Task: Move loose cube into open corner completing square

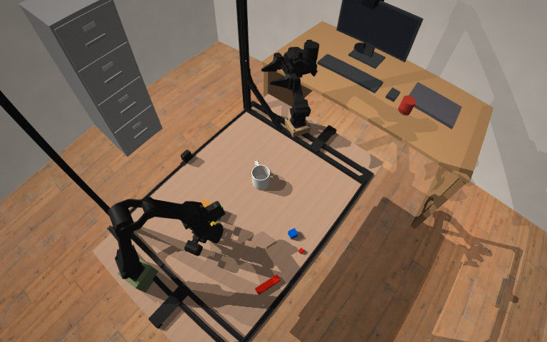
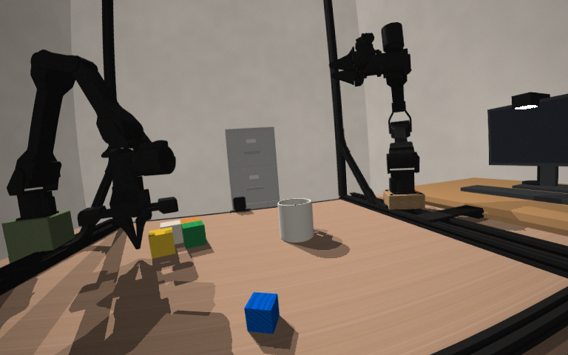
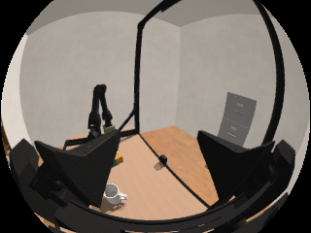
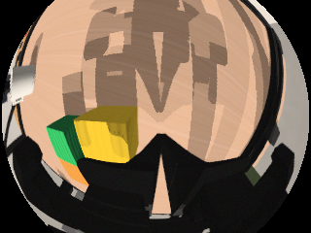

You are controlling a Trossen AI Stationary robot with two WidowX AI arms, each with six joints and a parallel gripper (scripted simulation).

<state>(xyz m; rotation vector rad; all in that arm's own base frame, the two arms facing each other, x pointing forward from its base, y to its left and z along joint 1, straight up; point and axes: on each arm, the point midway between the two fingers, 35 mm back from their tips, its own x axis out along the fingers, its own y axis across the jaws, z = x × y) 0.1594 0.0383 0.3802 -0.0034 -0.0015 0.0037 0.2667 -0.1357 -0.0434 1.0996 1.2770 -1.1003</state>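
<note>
A yellow cube (image 2: 161, 242) sits on the table at the front left of a cluster with a white cube (image 2: 172, 229), a green cube (image 2: 194, 234) and an orange cube (image 2: 190, 220). It stands slightly forward of the green cube's front face. My right gripper (image 2: 136, 243) is shut and empty, pointing down with its tips low, just left of the yellow cube; I cannot tell whether they touch. The right wrist view shows the shut fingers (image 4: 159, 149) beside the yellow cube (image 4: 109, 132) and the green cube (image 4: 64, 139). My left gripper (image 2: 336, 71) is open and empty, high in the air.
A white mug (image 2: 295, 220) stands mid-table. A blue cube (image 2: 261, 311) lies nearer the front. A small red cube (image 1: 300, 250) and a red bar (image 1: 267, 284) lie near the table edge. Black frame rails and posts border the table.
</note>
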